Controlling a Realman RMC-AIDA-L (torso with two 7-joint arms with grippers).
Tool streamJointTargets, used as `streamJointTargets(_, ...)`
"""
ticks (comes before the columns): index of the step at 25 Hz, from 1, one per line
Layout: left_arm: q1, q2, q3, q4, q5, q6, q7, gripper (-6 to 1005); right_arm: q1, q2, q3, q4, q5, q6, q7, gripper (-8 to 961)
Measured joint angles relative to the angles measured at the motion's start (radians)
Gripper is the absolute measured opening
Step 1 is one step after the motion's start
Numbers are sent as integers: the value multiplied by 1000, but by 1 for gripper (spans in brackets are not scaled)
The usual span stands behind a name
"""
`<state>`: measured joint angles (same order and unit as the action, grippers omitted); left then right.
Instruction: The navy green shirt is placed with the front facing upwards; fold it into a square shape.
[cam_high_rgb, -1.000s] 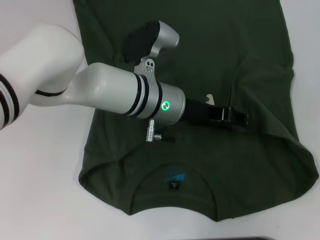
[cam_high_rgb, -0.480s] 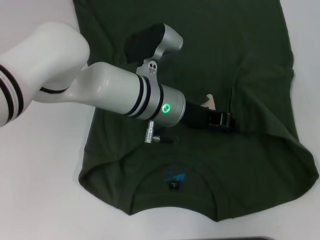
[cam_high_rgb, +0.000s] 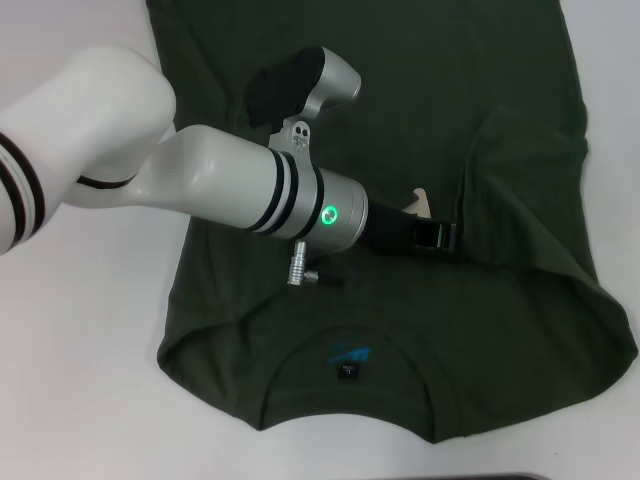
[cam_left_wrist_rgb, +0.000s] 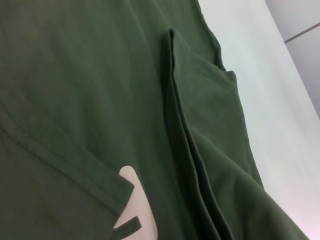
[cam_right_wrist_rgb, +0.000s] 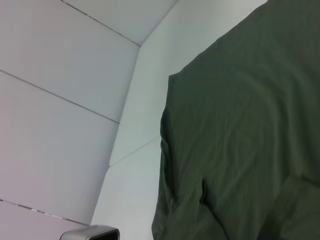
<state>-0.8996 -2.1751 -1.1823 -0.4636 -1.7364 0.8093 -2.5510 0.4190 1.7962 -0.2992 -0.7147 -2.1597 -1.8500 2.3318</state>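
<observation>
White counter (cam_high_rgb: 80, 400) carrying a large dark olive-green short-sleeved cotton shirt (cam_high_rgb: 500, 330), spread flat across most of the head view, collar toward the robot. Teal print (cam_high_rgb: 350, 350) and small black neck tag (cam_high_rgb: 347, 372) visible inside the neckline. Right side of the shirt doubled over toward the middle, forming a lengthwise fold edge (cam_high_rgb: 472, 170); same fold shown in the left wrist view as stacked fabric layers (cam_left_wrist_rgb: 185, 130) with a hemmed edge (cam_left_wrist_rgb: 60, 160) running beside it. Fragment of cream block lettering (cam_high_rgb: 418, 200) exposed on the chest beside the gripper, also seen close up in the left wrist view (cam_left_wrist_rgb: 140, 200). Left arm, white and silver with a lit green ring (cam_high_rgb: 330, 212), reaching diagonally across the shirt; left gripper (cam_high_rgb: 435, 236) low over the cloth near the inner end of the fold, degree of opening not discernible. Right gripper outside the head view; right wrist view showing a large part of the shirt (cam_right_wrist_rgb: 240, 150), the counter and pale wall panels (cam_right_wrist_rgb: 60, 100).
</observation>
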Motion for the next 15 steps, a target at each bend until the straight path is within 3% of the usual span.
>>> streamJointTargets(2, 1, 0, 0, 4, 0, 0, 0, 1, 1, 0, 0, 0, 0, 0, 1, 634)
streamJointTargets(15, 40, 12, -82, 3, 14, 40, 14, 2, 1, 0, 0, 2, 0, 2, 1, 626)
